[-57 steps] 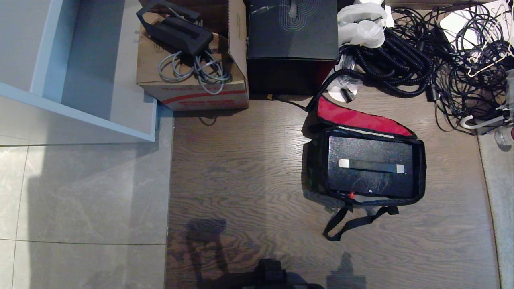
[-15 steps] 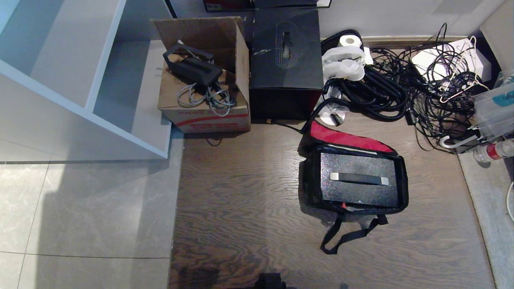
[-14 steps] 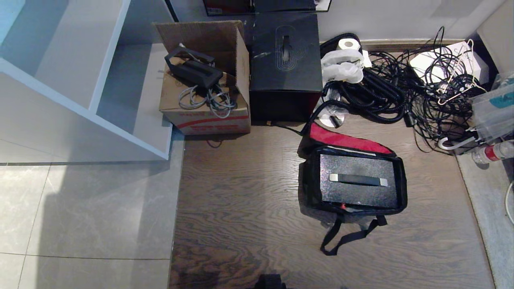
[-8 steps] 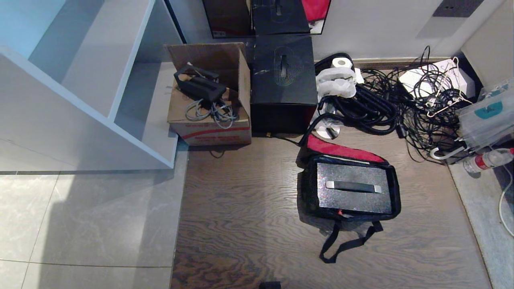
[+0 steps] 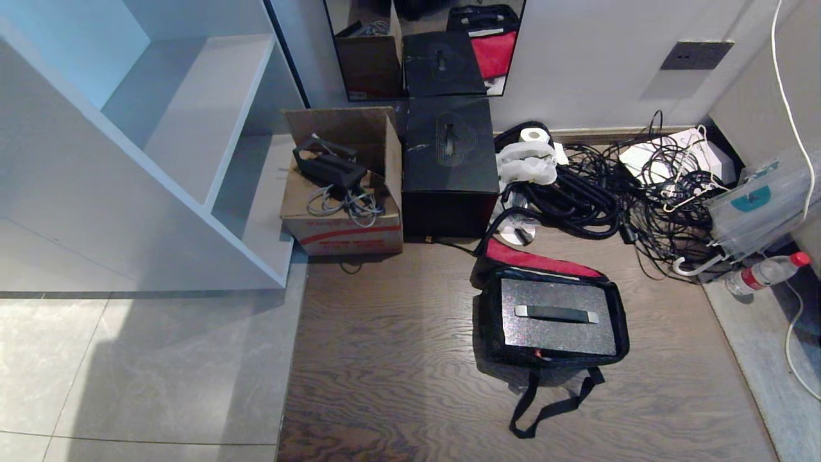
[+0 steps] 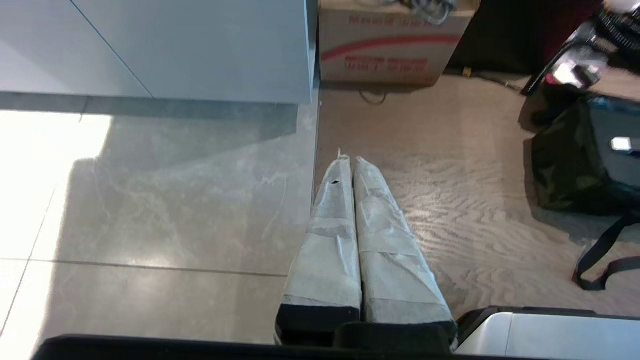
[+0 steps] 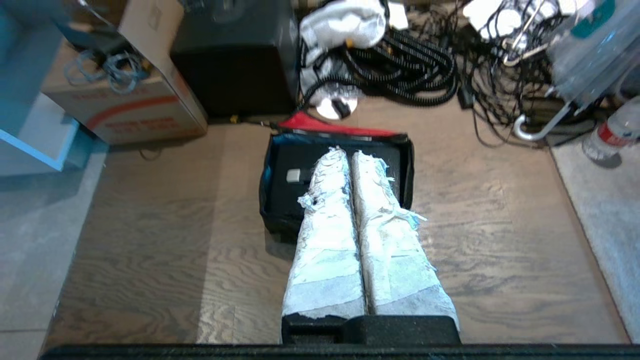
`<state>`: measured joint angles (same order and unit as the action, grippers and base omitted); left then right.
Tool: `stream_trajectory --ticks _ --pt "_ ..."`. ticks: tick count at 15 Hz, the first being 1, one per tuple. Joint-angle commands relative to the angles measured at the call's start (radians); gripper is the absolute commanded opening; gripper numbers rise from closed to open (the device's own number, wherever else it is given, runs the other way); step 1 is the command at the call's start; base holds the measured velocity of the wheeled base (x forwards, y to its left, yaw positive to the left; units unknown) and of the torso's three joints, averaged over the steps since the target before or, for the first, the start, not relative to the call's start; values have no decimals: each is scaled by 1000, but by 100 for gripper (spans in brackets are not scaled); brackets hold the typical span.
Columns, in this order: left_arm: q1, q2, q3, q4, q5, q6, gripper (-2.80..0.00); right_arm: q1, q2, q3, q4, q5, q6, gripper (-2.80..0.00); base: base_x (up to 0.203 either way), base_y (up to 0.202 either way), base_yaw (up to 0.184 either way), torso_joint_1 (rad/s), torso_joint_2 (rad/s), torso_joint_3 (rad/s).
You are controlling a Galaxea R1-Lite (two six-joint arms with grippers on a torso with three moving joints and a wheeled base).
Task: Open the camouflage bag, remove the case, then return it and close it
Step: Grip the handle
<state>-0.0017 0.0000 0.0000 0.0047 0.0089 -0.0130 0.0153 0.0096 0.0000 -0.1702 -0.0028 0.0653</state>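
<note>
case (image 7: 300,187) half hidden behind right gripper (image 7: 348,152) fingers (image 7: 327,220), cardboard box's (image 5: 343,221) red print unreadable

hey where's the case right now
In the head view, the case lies inside the open camouflage bag on the wood floor, right of centre, just in front of the black cube box.

light: bright, uneven | glare: left-wrist floor tiles (image 6: 45,165) | right-wrist: soft blur
</note>
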Motion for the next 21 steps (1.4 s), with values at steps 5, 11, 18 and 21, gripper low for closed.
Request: stream_trajectory --ticks 5,11,18,21 --pt "0 0 0 0 0 2 -280 0 3 40 -2 0 1 -280 0 0 0 0 5 170" --pt "0 0 0 0 0 4 -280 0 3 40 -2 0 1 -280 0 0 0 1 0 16" --pt "0 0 0 0 0 4 -280 0 3 40 -2 0 1 -280 0 0 0 0 0 0" --pt "0 0 0 0 0 4 -280 0 3 40 -2 0 1 -280 0 0 0 0 0 0"
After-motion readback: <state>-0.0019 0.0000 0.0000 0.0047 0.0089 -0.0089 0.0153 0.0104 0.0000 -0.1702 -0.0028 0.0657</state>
